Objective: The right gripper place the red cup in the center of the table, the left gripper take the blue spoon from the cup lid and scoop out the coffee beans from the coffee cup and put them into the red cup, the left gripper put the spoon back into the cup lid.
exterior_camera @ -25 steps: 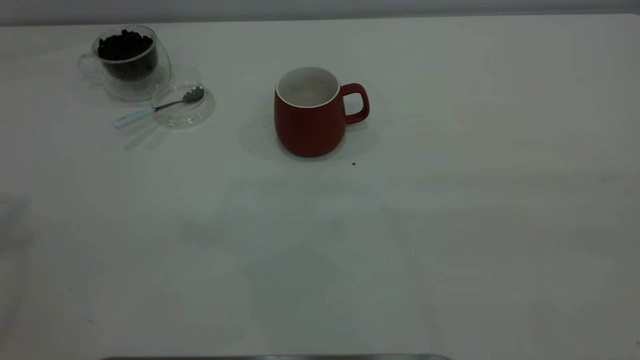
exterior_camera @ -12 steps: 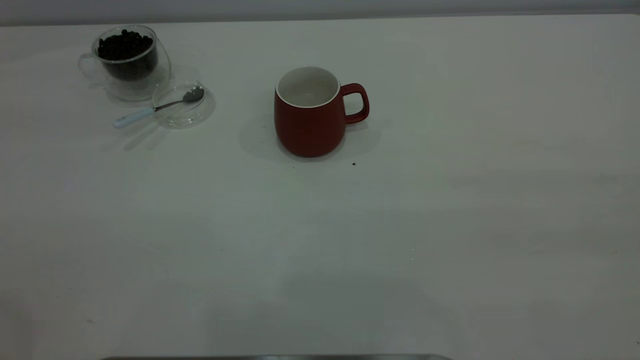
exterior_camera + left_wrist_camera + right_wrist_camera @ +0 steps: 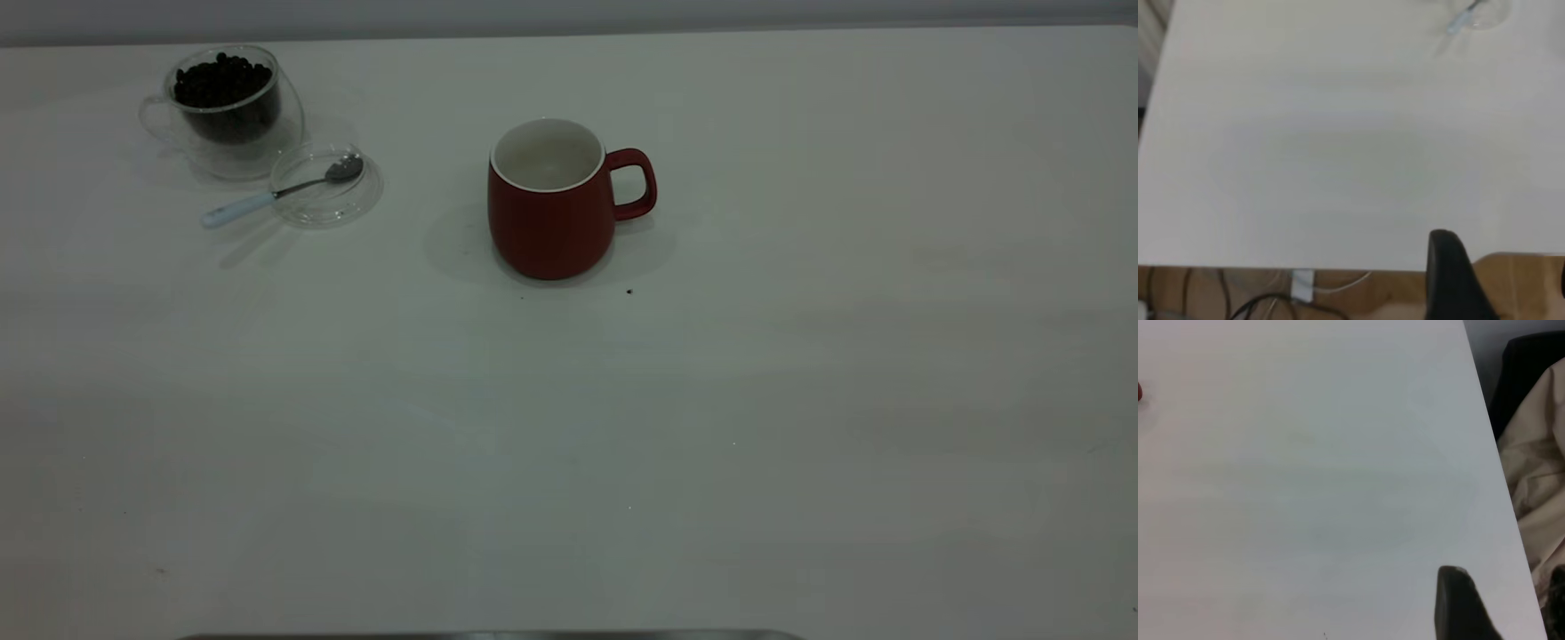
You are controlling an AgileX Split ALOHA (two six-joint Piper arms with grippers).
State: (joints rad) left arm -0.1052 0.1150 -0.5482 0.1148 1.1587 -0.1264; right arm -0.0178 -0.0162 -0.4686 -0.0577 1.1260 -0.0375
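Coffee cup (image 3: 233,111): it is sitting far to the left at the back of the table (image 3: 800,373), holding the coffee beans (image 3: 222,82).
Cup lid (image 3: 327,185): it is lying flat, just beside the coffee cup.
Blue spoon (image 3: 267,196): its bowl is resting in the lid and its pale handle is poking out over the rim.
Red cup (image 3: 551,200): it is standing upright near the middle, looking empty inside.
Left gripper (image 3: 1455,283): it is hanging near the table's edge, well apart from the spoon. I cannot tell how its fingers are set.
Right gripper (image 3: 1465,603): it is hanging near the table's edge, well apart from the red cup. I cannot tell how its fingers are set either.
Danger: the thin spoon may be slipping when pinched, and a bump may be pushing the light lid or spilling beans.
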